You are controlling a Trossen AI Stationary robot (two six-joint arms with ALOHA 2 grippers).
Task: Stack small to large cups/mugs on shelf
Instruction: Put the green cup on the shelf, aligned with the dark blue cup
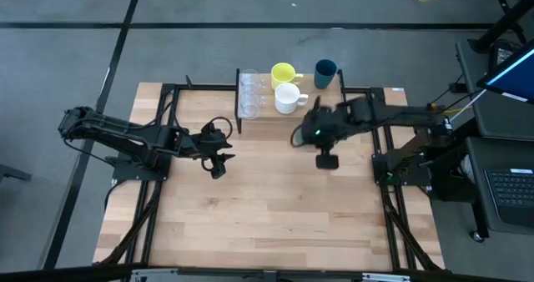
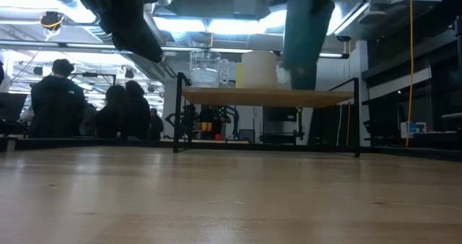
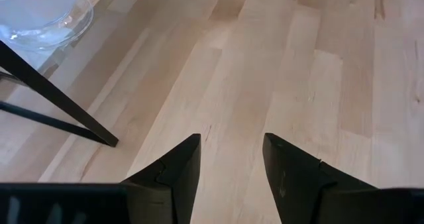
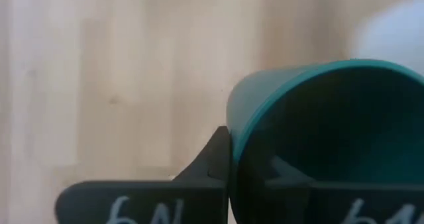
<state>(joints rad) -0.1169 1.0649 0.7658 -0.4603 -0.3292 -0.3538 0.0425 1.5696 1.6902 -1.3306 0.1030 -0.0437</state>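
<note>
The shelf [image 1: 292, 119] stands at the table's far middle. On it are two clear cups [image 1: 250, 94], a yellow mug [image 1: 284, 72], a white mug [image 1: 288, 98] and a dark blue cup [image 1: 325, 69]. My right gripper [image 1: 325, 151] is just in front of the shelf's right half, shut on the teal-green cup [image 4: 318, 118], which also shows in the low view [image 2: 303, 38]. My left gripper [image 1: 219, 161] is open and empty above the bare tabletop, near the shelf's left front leg [image 3: 59, 101]. My right gripper holds the teal-green cup by its rim [image 4: 242, 128], one finger outside the wall [image 4: 212, 161] and one inside the mouth. The fingers come from above, pointing down. The cup hangs below them, mouth up and roughly upright, clear of the table.
The wooden tabletop [image 1: 267, 215] in front of the shelf is bare. Black frame rails [image 1: 163, 132] run along both table sides. People stand in the room beyond the table [image 2: 58, 99]. A laptop and equipment [image 1: 501, 182] sit off the right edge.
</note>
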